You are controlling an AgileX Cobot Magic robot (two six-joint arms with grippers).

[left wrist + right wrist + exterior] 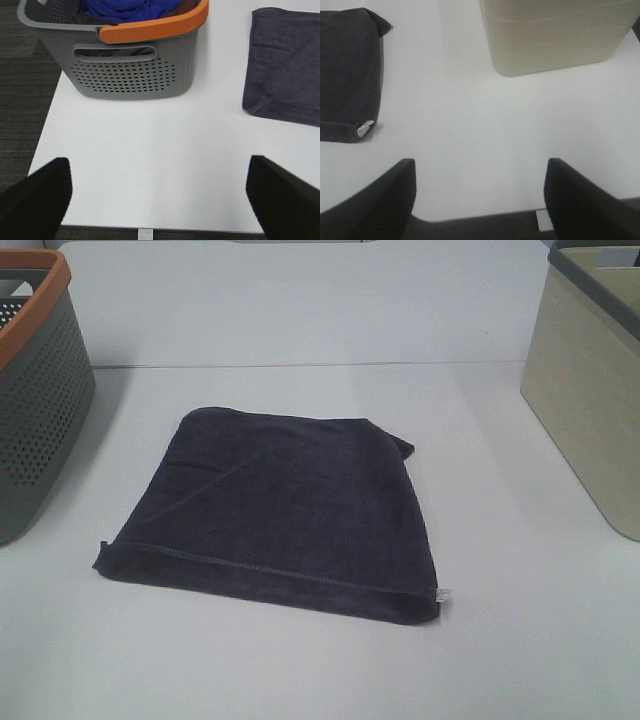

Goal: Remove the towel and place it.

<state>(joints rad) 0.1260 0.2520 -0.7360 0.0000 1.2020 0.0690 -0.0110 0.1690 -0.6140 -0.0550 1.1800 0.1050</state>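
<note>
A dark grey folded towel (pixel 285 510) lies flat on the white table (pixel 300 330) in the middle of the exterior view. It also shows in the left wrist view (pixel 287 65) and in the right wrist view (pixel 347 70), where a small white tag (pixel 365 128) sits at one corner. My left gripper (pixel 160 200) is open and empty above the table's near edge, apart from the towel. My right gripper (pixel 480 195) is open and empty above the near edge too. Neither gripper shows in the exterior view.
A grey perforated basket with an orange rim (pixel 35 380) stands at the left; the left wrist view (pixel 135 55) shows blue cloth (pixel 130 9) inside it. A beige basket (pixel 590 380) stands at the right, also in the right wrist view (pixel 555 35).
</note>
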